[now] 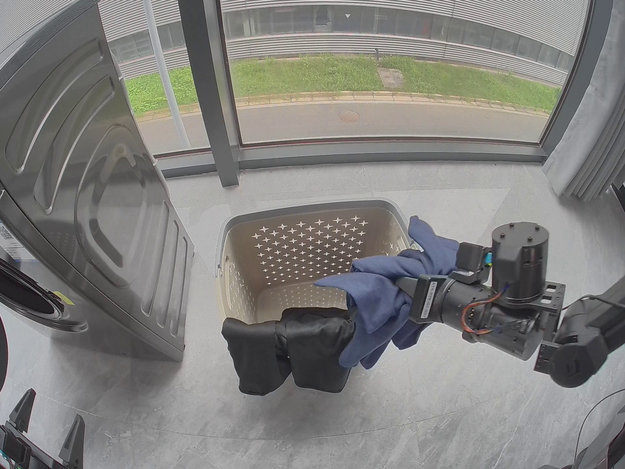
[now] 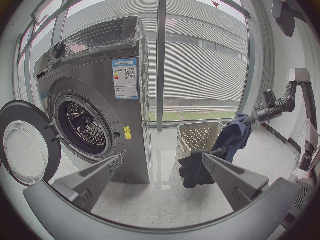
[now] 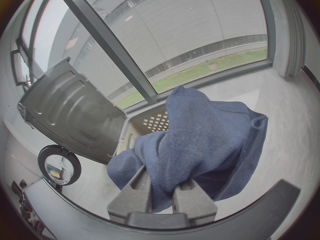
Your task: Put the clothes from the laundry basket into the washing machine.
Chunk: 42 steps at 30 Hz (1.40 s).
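Holding the blue garment (image 1: 377, 288) over the laundry basket (image 1: 306, 249), the right tool (image 3: 162, 184) is clamped on a bunched fold. The cloth hangs limp and is judged light, soft and liable to trail. The black garment (image 1: 312, 346) drapes over the basket's near rim; grip it mid-bunch. The left tool (image 2: 160, 157) stands wide open and empty, facing the washing machine (image 2: 100, 84).
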### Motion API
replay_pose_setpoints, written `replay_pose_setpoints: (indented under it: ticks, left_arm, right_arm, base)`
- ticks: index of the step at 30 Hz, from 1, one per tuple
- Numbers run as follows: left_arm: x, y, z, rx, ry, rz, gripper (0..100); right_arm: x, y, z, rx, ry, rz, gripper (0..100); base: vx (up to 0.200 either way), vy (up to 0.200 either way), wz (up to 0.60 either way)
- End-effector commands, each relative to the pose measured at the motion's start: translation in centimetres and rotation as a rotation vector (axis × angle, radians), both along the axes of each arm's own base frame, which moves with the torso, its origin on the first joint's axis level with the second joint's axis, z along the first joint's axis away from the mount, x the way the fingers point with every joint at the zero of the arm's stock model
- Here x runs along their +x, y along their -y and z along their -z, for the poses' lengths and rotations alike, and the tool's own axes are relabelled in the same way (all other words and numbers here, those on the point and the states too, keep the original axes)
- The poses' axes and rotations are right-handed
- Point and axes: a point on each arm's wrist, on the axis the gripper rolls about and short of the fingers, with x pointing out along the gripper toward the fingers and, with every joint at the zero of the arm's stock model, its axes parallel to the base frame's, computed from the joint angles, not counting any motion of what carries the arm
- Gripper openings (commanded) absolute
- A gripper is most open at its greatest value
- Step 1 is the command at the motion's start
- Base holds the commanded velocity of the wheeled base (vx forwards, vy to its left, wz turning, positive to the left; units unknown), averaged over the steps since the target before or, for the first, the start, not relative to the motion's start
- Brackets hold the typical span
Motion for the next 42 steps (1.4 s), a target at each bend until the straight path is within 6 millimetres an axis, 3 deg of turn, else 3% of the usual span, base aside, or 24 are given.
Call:
replay_pose_setpoints:
  ticks: [1,4,9,20,32,42]
  left_arm:
    - [0.0,0.0,0.5,0.0,-0.002,-0.001,100]
    - [0.0,0.0,0.5,0.0,-0.002,-0.001,100]
    - [0.0,0.0,0.5,-0.001,-0.002,-0.001,100]
    - [0.0,0.0,0.5,-0.006,-0.001,0.001,100]
    - [0.0,0.0,0.5,-0.006,-0.001,-0.001,100]
    - [0.0,0.0,0.5,-0.004,-0.001,0.001,100]
  right_arm:
    - [-4.5,1.9,-4.6,0.07,0.151,-0.073,0]
    - [-7.0,3.7,-6.8,0.088,0.252,-0.121,0]
    - [-8.6,5.3,-8.1,0.113,0.322,-0.146,0]
    - [-8.5,5.1,-7.0,0.044,0.313,-0.168,0]
    - [-8.7,5.1,-7.6,0.079,0.363,-0.172,0]
    - [-8.5,5.0,-7.6,0.088,0.371,-0.185,0]
  base:
    - [0.0,0.0,0.0]
    - [0.0,0.0,0.0]
    - [-0.04,0.0,0.0]
    - [-0.2,0.0,0.0]
    - [-0.2,0.0,0.0]
    - [0.0,0.14,0.0]
